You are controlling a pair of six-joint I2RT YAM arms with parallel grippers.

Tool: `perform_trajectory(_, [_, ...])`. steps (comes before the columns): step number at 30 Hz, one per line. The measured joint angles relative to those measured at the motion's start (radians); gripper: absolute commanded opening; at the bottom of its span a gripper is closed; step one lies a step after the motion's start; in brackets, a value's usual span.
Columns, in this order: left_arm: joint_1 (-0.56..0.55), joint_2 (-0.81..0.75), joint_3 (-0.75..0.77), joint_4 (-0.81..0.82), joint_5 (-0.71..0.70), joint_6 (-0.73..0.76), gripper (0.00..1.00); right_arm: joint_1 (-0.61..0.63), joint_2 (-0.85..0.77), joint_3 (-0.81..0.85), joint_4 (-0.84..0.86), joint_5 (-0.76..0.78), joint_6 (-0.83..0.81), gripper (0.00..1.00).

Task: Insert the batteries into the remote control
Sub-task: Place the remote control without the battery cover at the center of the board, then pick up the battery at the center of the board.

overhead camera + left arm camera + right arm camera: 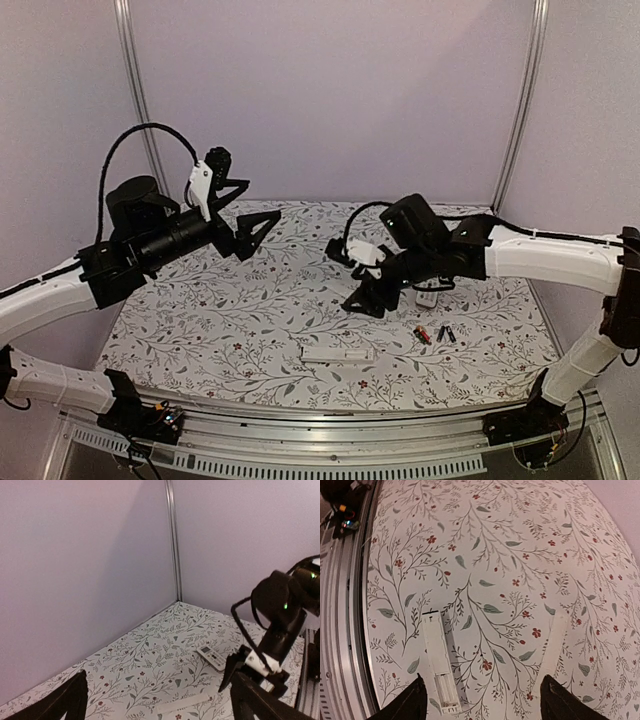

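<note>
The remote control (337, 353) is a long white bar lying back-up near the table's front edge. In the right wrist view the remote control (437, 660) shows an open, empty battery bay at its near end. The batteries lie to its right: a red one (421, 334) and black ones (446, 334). My right gripper (362, 300) hovers above the cloth behind the remote. It is open (482, 677) with nothing between its fingers, and the remote sits by its left finger. My left gripper (268, 230) is raised high at the back left, open (159, 675) and empty.
A second remote (427, 297), button side up (211, 657), lies under my right arm. A pale flat strip (555, 645) lies on the flowered cloth by my right finger, and the left wrist view shows the strip too (182, 703). A metal rail (345, 630) runs along the table's front edge.
</note>
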Motion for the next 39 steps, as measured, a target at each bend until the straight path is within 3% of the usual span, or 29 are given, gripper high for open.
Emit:
perform_trajectory(3, [0.0, 0.038, 0.019, -0.114, 0.005, 0.043, 0.93, -0.143, -0.113, 0.061, 0.011, -0.021, 0.197, 0.43])
perform_trajectory(5, [0.0, 0.065, 0.02, -0.176, 0.01, 0.064, 0.86, -0.252, -0.16, 0.063, 0.002, -0.011, 0.322, 0.36])
perform_trajectory(8, [0.0, 0.114, 0.011, -0.248, 0.044, 0.105, 0.8, -0.366, -0.197, 0.01, -0.069, 0.085, 0.51, 0.34])
perform_trajectory(17, [-0.059, 0.16, -0.144, -0.288, 0.2, 0.227, 0.8, -0.379, -0.198, -0.214, -0.315, 0.22, 0.81, 0.24])
perform_trajectory(26, [-0.14, 0.24, -0.23, -0.292, 0.231, 0.376, 0.8, -0.342, -0.151, -0.226, -0.299, 0.161, 0.853, 0.2])
perform_trajectory(39, [-0.147, 0.233, -0.348, -0.101, 0.292, 0.384, 0.82, -0.274, -0.026, -0.21, -0.291, 0.116, 0.747, 0.21])
